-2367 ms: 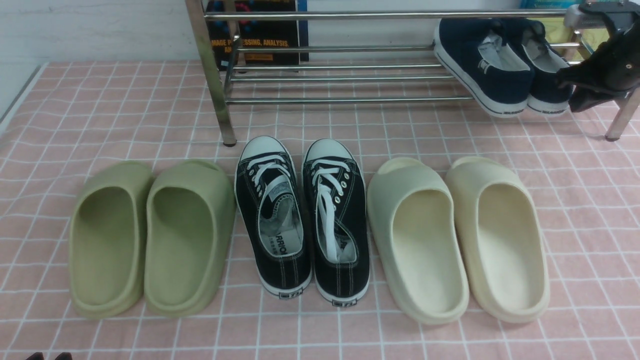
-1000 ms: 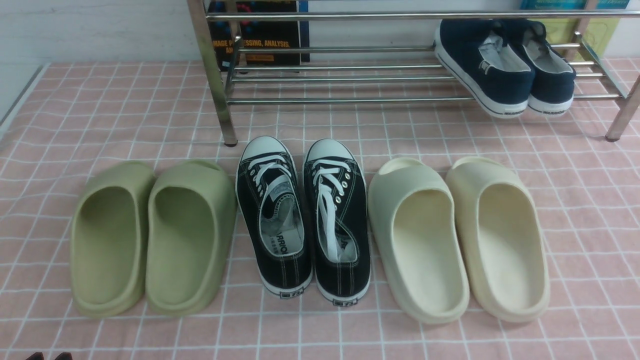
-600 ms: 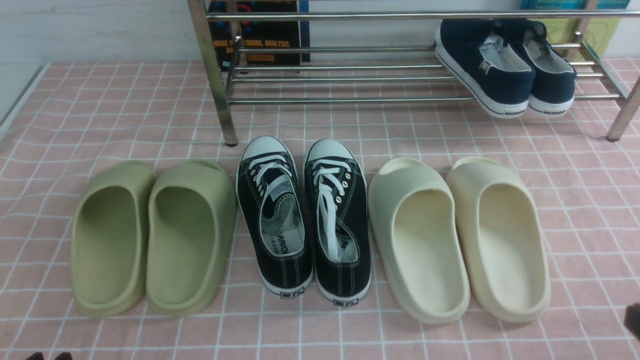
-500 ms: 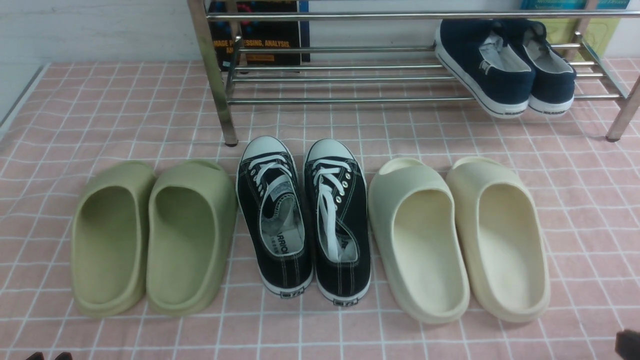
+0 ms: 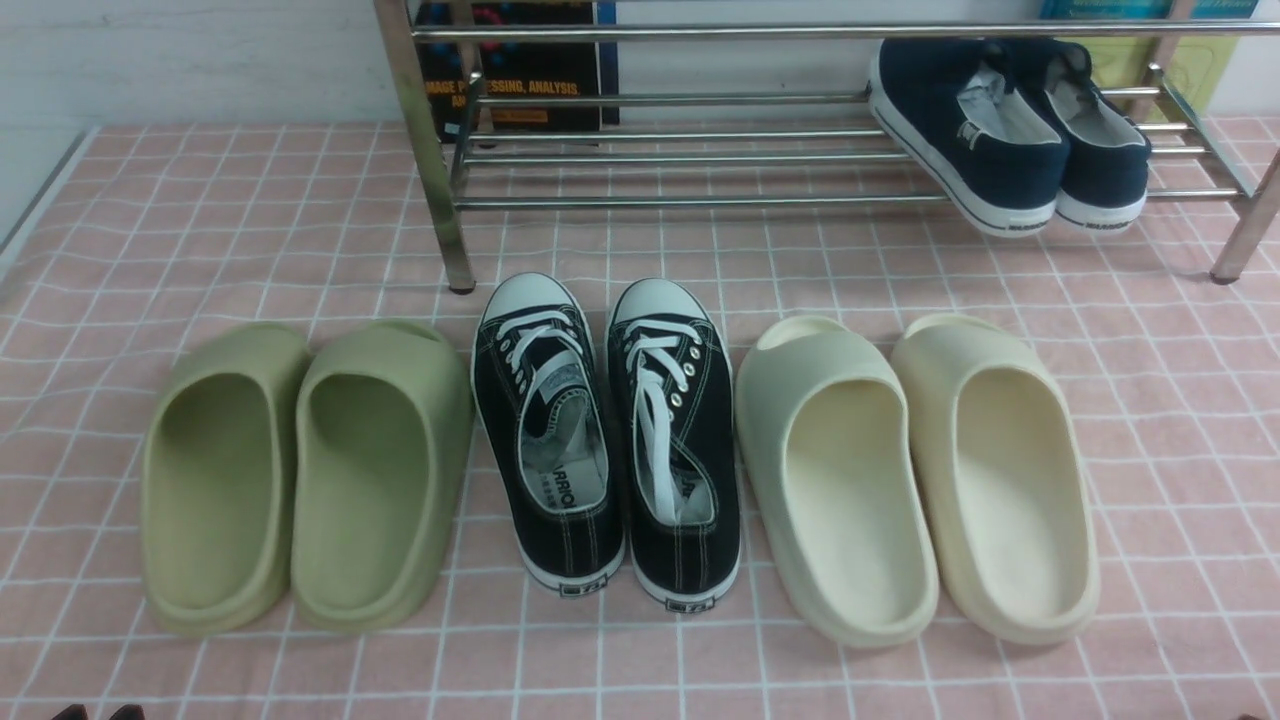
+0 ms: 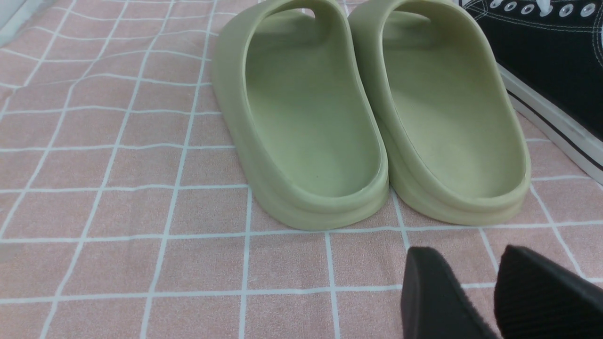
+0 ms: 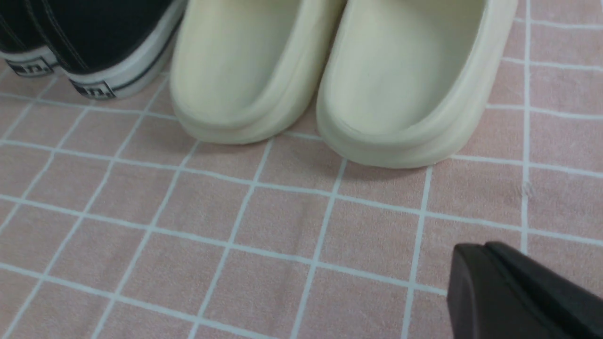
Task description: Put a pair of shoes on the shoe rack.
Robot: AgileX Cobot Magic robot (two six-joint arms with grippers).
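Navy slip-ons, the pair of shoes (image 5: 1010,130), sit side by side at the right end of the shoe rack (image 5: 700,150) in the front view, heels toward the camera and hanging a little past the front bar, the left one tilted onto its edge. A moment ago the right arm hovered just beside them at the rack's right end; now it is gone from this view and nothing touches the pair. I judge the placing done and the arm pulled back — what remains is at most a return to rest. On the surface (image 5: 200,220), on a pink cloth with a white grid, three other pairs stand in a row in front of the rack: green foam slides (image 5: 300,470), black lace-up sneakers (image 5: 610,430) and cream foam slides (image 5: 915,470). Behind the rack a dark book (image 5: 515,70) leans against a pale wall.

From the left wrist, the left tool (image 6: 494,292) hangs low near the heels of the green slides, its two dark fingers standing apart with cloth visible between them — open and empty.

From the right wrist, the right tool (image 7: 485,254) hovers over bare cloth, near the cream slides' heels; its fingers lie pressed together, closed on nothing.
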